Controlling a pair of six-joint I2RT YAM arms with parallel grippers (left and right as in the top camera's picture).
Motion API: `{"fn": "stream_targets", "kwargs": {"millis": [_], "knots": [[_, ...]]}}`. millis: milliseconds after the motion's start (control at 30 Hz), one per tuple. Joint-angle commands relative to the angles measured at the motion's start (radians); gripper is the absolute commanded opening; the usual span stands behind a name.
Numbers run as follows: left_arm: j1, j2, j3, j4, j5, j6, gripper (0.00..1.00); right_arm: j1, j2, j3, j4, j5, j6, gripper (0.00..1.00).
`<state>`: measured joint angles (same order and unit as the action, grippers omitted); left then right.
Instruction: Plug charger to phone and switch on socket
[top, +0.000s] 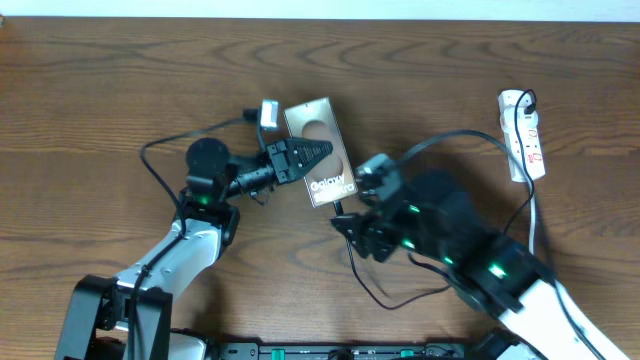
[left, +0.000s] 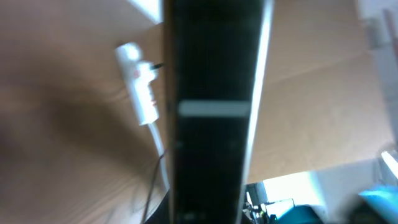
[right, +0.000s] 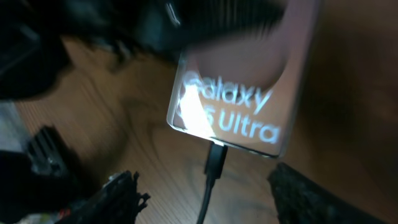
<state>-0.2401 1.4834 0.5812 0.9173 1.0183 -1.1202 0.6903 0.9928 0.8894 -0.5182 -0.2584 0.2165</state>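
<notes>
My right claw (right: 202, 175) stands wide, its fingers apart on either side of the charger (right: 214, 158), touching nothing. The charger's black plug tip meets the lower edge of the phone (right: 236, 106), just below the white lettering. My left claw (top: 315, 152) is clamped across the phone at the middle of the wooden table (top: 100, 90). The socket (top: 522, 135) lies well apart near the table's right edge.

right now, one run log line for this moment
left gripper: shut on phone | right gripper: open around charger | charger: plug at phone's end | socket: no gripper on it
</notes>
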Motion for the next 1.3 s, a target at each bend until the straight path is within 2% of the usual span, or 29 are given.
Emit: {"fn": "stream_targets", "kwargs": {"millis": [0, 100, 167, 300, 467, 633, 767, 900, 933, 1067, 1100, 1267], "knots": [[-0.008, -0.006, -0.001, -0.163, -0.126, 0.1, 0.07, -0.038, -0.149, 0.04, -0.078, 0.047, -0.009, 0.78], [-0.02, -0.006, 0.007, -0.27, -0.179, 0.169, 0.07, -0.062, -0.248, 0.04, -0.165, 0.13, -0.008, 0.86], [-0.053, 0.008, 0.068, -0.431, -0.201, 0.309, 0.07, -0.086, -0.367, 0.04, -0.259, 0.285, -0.008, 0.9], [-0.089, 0.093, 0.193, -0.658, -0.197, 0.485, 0.07, -0.103, -0.457, 0.04, -0.292, 0.386, 0.033, 0.96], [-0.105, 0.297, 0.357, -0.695, -0.032, 0.612, 0.07, -0.104, -0.464, 0.04, -0.305, 0.387, 0.061, 0.99], [-0.104, 0.476, 0.473, -0.695, 0.097, 0.657, 0.08, -0.104, -0.462, 0.04, -0.311, 0.388, 0.083, 0.99], [-0.104, 0.58, 0.505, -0.696, 0.096, 0.656, 0.08, -0.104, -0.462, 0.04, -0.313, 0.387, 0.084, 0.99], [-0.104, 0.608, 0.505, -0.697, 0.095, 0.657, 0.15, -0.104, -0.462, 0.04, -0.312, 0.387, 0.084, 0.99], [-0.104, 0.608, 0.505, -0.697, 0.087, 0.657, 0.17, -0.104, -0.462, 0.04, -0.313, 0.386, 0.084, 0.99], [-0.104, 0.608, 0.505, -0.721, 0.023, 0.657, 0.17, -0.104, -0.462, 0.04, -0.313, 0.387, 0.084, 0.99], [-0.104, 0.608, 0.505, -0.747, -0.006, 0.657, 0.22, -0.104, -0.462, 0.04, -0.313, 0.387, 0.084, 0.99], [-0.106, 0.608, 0.505, -0.838, -0.09, 0.679, 0.27, -0.104, -0.462, 0.04, -0.315, 0.387, 0.083, 0.99]]}}
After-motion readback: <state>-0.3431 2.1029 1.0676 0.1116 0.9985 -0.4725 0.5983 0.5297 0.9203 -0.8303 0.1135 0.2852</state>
